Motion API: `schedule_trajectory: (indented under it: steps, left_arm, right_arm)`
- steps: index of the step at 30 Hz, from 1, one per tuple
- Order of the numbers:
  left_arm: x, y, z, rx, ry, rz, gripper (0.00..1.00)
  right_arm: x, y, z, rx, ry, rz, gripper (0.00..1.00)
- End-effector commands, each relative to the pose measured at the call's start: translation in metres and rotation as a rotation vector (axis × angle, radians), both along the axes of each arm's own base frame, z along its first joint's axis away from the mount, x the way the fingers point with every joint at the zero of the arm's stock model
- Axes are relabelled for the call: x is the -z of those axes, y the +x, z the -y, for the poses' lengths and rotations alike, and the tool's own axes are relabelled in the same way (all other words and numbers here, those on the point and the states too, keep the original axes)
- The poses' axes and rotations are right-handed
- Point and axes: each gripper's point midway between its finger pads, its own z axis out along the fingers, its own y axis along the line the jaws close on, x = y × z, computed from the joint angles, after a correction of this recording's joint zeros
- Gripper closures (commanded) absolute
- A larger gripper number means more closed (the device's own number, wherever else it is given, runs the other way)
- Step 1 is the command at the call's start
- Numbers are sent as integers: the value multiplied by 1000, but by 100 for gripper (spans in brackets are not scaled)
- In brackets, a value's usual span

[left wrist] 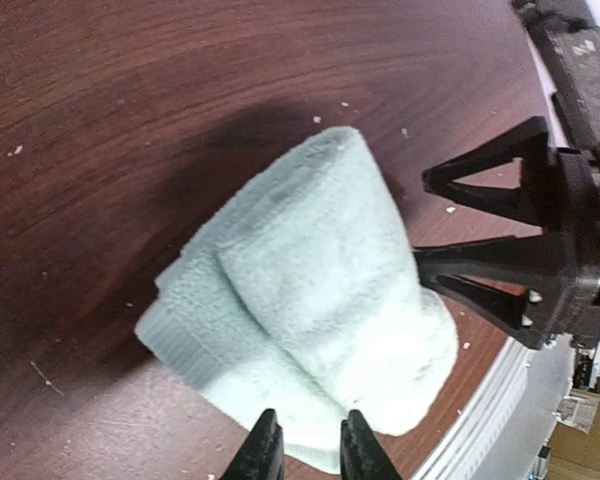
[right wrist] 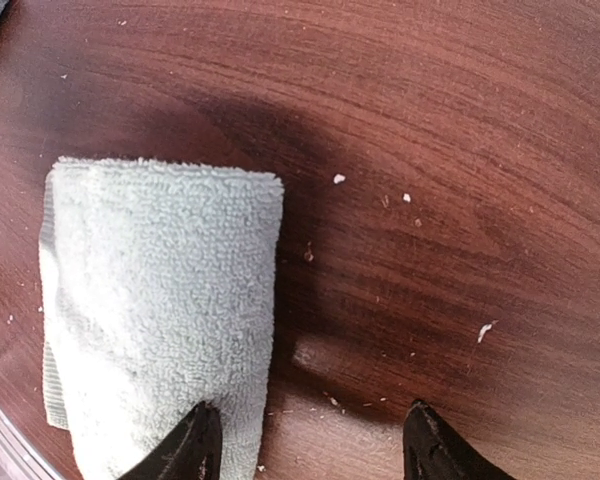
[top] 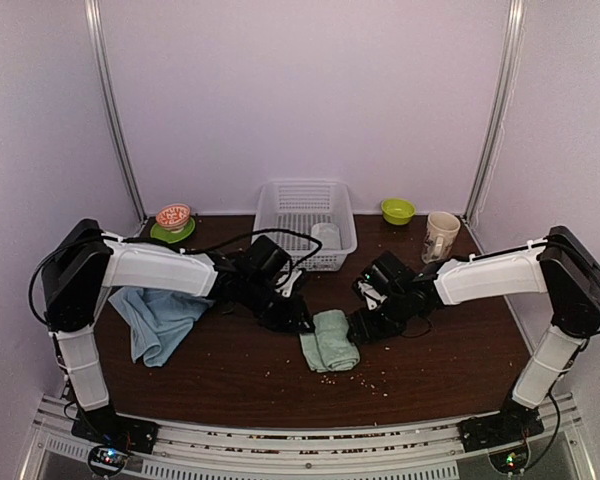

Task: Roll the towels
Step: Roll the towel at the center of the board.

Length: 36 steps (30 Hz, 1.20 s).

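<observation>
A pale green towel (top: pixel 330 352) lies rolled in the middle of the table, with a flat flap still spread beside the roll (left wrist: pixel 310 300). My left gripper (top: pixel 298 322) is low at the towel's left end. Its fingertips (left wrist: pixel 305 440) stand a narrow gap apart over the towel's edge, pinching nothing I can see. My right gripper (top: pixel 360 325) stands partly open at the other end (right wrist: pixel 310 445), one fingertip (right wrist: pixel 195 445) on the towel (right wrist: pixel 160 310), the other over bare wood. A light blue towel (top: pixel 160 318) lies crumpled on the left. A small whitish towel (top: pixel 326 236) sits in the basket.
A white lattice basket (top: pixel 305 200) stands at the back centre. A green plate holding a red bowl (top: pixel 173 222) is at the back left. A green bowl (top: pixel 398 210) and a mug (top: pixel 441 236) are at the back right. Crumbs dot the wood near the front edge.
</observation>
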Motion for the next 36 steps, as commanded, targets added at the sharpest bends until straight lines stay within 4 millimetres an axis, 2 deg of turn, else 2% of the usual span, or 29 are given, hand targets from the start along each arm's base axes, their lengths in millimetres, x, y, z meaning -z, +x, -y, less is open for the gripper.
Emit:
schedule_trajectory:
  steps: [1,9,17,28,36]
  left_arm:
    - [23,8,-18,-26,106,34,82]
    - [48,4,-11,3,146,3,91]
    - [52,0,-4,18,138,0,100]
    - [50,-4,-6,11,128,-3,100]
    - [47,-7,-10,13,126,0,100]
  right_arm:
    - [-1,4,-2,-7,-29,19,38]
    - [-4,4,-6,-12,-38,25,38]
    - [-10,1,-22,-35,-10,18,38]
    - [-23,1,-50,-37,82,17,37]
    - [-14,-1,-62,-47,68,3,37]
